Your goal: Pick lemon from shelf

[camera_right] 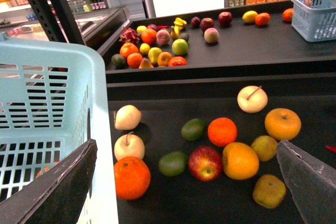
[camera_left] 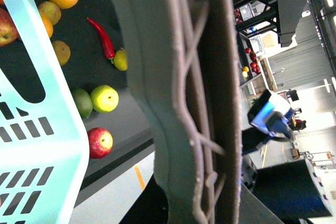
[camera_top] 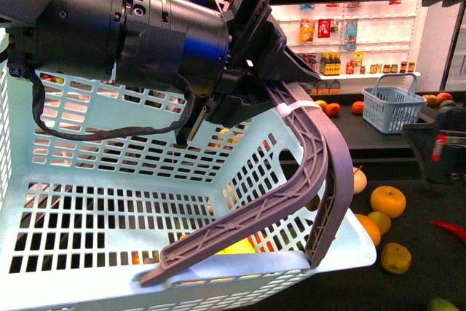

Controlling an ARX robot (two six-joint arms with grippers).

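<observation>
Your left claw (camera_top: 280, 89) clamps the basket handle (camera_top: 324, 158), right claw (camera_right: 186, 144) spread above the shelf (camera_right: 210, 74); bottle labels (camera_top: 331, 63) beyond it unreadable.

Basket (camera_top: 342, 242) pale aqua (slotted grid walls); handle (camera_top: 335, 180) grey-mauve; shelf deck (camera_right: 236, 51) black; chilli (camera_left: 101, 35) red.

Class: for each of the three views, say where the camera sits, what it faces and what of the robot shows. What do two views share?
Front: on the body, facing the shelf; left claw clamps the grey handle.
Left wrist: on the left arm, close along that handle; the claw shows at the bottom edge.
Right wrist: above the shelf's fruit, framed by the open right claw.
Shared: all three show the light-blue basket.
</observation>
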